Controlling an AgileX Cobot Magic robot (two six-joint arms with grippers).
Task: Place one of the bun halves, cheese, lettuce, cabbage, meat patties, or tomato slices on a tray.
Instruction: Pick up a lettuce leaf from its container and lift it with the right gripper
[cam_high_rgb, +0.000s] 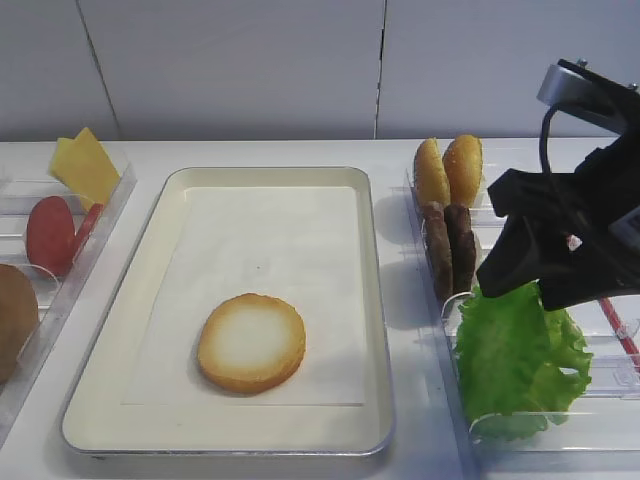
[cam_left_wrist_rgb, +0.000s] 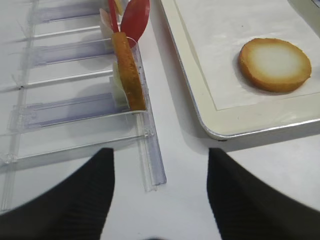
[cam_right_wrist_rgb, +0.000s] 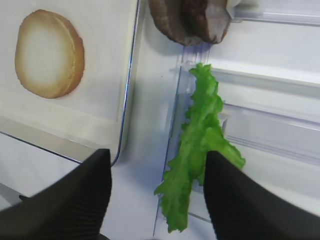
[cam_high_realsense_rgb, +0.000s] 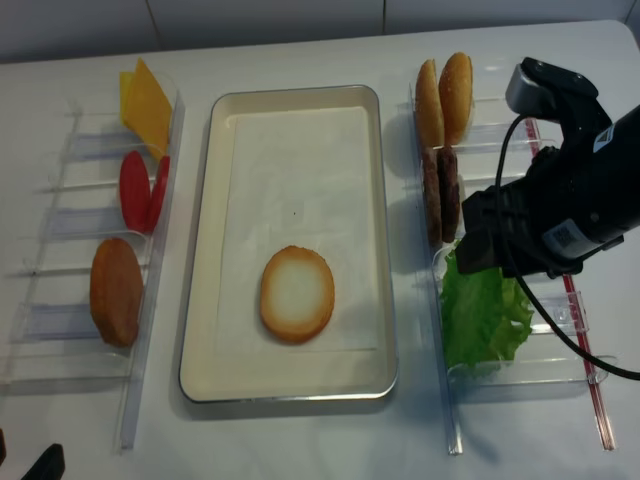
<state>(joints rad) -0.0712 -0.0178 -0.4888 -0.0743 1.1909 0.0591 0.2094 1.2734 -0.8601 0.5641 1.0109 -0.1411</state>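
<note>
On the cream tray lies one bun half, cut face up. My right gripper is open over the right-hand bin. The frilly green lettuce stands on edge between its fingers, close to the right finger and well apart from the left one. From above, the right gripper hangs at the lettuce's top edge. My left gripper is open and empty over bare table, near the left bin's front end. No cabbage is in view.
The right bin also holds two meat patties and two bun halves. In the left bin stand cheese, tomato slices and another bun half.
</note>
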